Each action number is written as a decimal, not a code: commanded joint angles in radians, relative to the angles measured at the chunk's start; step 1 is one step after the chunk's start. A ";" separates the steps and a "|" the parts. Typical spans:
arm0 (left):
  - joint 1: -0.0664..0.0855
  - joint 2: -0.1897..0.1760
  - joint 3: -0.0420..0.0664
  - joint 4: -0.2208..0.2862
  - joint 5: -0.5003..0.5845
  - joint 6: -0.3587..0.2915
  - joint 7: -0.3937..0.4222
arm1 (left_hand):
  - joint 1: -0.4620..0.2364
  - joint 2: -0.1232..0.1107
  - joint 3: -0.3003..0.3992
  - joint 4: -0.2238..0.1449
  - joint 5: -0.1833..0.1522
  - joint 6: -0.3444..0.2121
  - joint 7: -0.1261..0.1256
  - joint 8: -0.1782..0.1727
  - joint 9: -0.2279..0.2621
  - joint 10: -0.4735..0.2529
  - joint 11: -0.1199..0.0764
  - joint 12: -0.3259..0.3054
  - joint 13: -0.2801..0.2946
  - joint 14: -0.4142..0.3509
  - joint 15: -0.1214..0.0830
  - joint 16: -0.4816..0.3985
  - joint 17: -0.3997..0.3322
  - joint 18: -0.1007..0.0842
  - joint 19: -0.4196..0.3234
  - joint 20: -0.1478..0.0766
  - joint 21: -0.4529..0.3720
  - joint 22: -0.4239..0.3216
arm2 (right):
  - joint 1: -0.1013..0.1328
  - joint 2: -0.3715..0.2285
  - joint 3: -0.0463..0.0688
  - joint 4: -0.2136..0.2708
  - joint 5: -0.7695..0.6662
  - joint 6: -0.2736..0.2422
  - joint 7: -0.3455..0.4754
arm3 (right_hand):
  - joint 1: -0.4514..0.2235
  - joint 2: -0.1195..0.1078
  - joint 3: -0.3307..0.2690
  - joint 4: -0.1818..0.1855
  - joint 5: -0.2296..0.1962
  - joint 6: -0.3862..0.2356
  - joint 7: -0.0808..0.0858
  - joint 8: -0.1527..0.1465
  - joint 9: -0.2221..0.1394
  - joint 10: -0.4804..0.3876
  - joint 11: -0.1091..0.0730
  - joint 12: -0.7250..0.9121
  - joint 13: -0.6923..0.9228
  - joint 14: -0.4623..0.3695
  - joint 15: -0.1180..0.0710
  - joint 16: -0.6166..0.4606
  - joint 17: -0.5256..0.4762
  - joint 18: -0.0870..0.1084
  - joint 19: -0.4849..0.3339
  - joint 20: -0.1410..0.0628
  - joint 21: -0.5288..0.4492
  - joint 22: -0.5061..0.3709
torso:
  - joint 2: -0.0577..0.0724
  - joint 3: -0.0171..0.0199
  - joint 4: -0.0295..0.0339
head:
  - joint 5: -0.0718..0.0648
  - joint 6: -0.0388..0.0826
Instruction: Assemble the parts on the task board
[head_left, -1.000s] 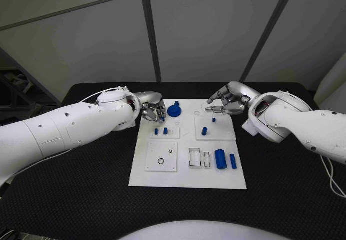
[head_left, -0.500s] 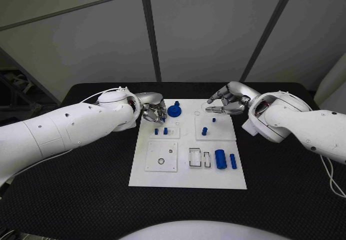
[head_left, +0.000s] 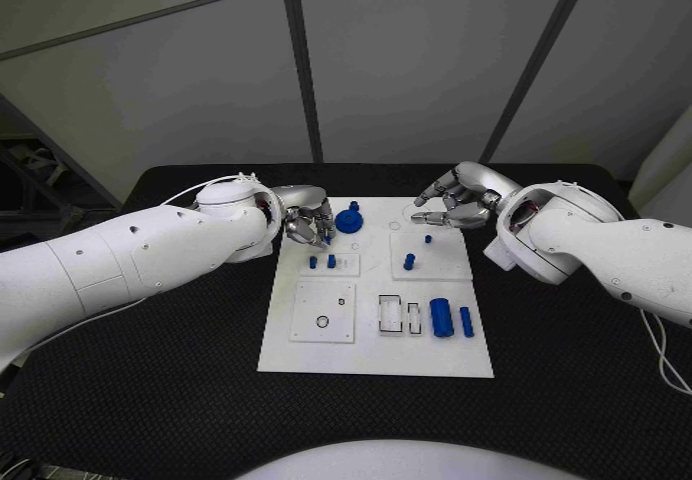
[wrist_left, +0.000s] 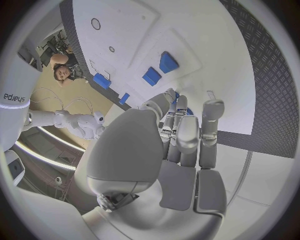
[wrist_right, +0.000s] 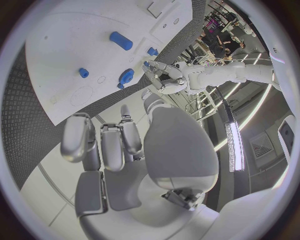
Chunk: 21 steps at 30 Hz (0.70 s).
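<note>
Assembly partly done on the task board (head_left: 375, 350).
Two cylinders (head_left: 451, 319) lay loose; my left hand (head_left: 306, 226) curled beside the knob (head_left: 349, 219), grip unclear; right hand (head_left: 454, 205) held nothing, fingers loosely curled.

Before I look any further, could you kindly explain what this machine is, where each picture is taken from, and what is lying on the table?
This is a two-armed robot at a black table. Each white arm ends in a silver many-fingered hand. The square picture comes from a camera on its head, looking down. The two round pictures come from fisheye cameras at the wrists, behind each hand, so straight edges bend.

In the middle lies the white task board, a flat plate with recesses. Small blue parts sit on it: a blue knob-shaped piece near the far edge, short blue pegs standing upright, and two blue cylinders lying side by side.

The left hand is beside the knob-shaped piece; whether it touches it, I cannot tell. The right hand hovers over the board's far right corner, fingers curled, holding nothing.
</note>
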 joint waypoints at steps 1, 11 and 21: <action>0.001 0.000 0.001 -0.004 0.008 0.020 -0.011 | -0.011 0.002 0.008 0.001 -0.006 0.005 0.002 0.003 0.001 0.002 0.002 -0.004 -0.001 0.002 -0.001 -0.003 -0.005 0.010 -0.004 0.000 0.000 0.001 | 0.002 0.000 0.001 0.001 -0.003 0.004 0.009 | 0.002 0.007 0.001 0.003 0.007 0.005 0.000 -0.002 0.001 0.001 -0.006 0.006 0.033 0.049 -0.005 -0.002 0.017 0.006 0.002 -0.001 -0.002 0.001 | 0.000 0.0001 -0.0009 | 0.000 0.000; 0.001 0.004 0.000 -0.013 0.008 0.033 -0.019 | -0.012 0.001 0.008 0.000 -0.006 0.004 0.003 0.003 0.001 0.002 0.002 -0.004 -0.001 0.001 -0.001 -0.004 -0.007 0.011 -0.005 0.000 -0.002 -0.001 | 0.002 0.000 0.001 0.001 -0.003 0.004 0.008 | 0.002 0.007 0.001 0.003 0.007 0.005 0.000 -0.002 0.001 0.001 -0.006 0.006 0.033 0.049 -0.005 -0.002 0.017 0.006 0.002 -0.001 -0.002 0.001 | 0.000 0.0000 0.0000 | -0.001 -0.002; 0.000 0.010 0.000 -0.012 0.008 0.036 -0.010 | -0.021 -0.005 0.011 -0.002 -0.011 -0.007 0.006 -0.005 -0.006 -0.005 0.005 -0.010 -0.002 -0.001 0.001 -0.005 -0.011 0.011 -0.009 0.002 -0.003 0.001 | 0.002 0.000 0.001 0.000 -0.003 0.003 0.009 | 0.002 0.007 0.001 0.003 0.007 0.005 0.000 -0.002 0.001 0.001 -0.006 0.006 0.033 0.049 -0.005 -0.002 0.017 0.006 0.002 -0.001 -0.002 0.001 | 0.000 -0.0003 -0.0003 | -0.002 -0.003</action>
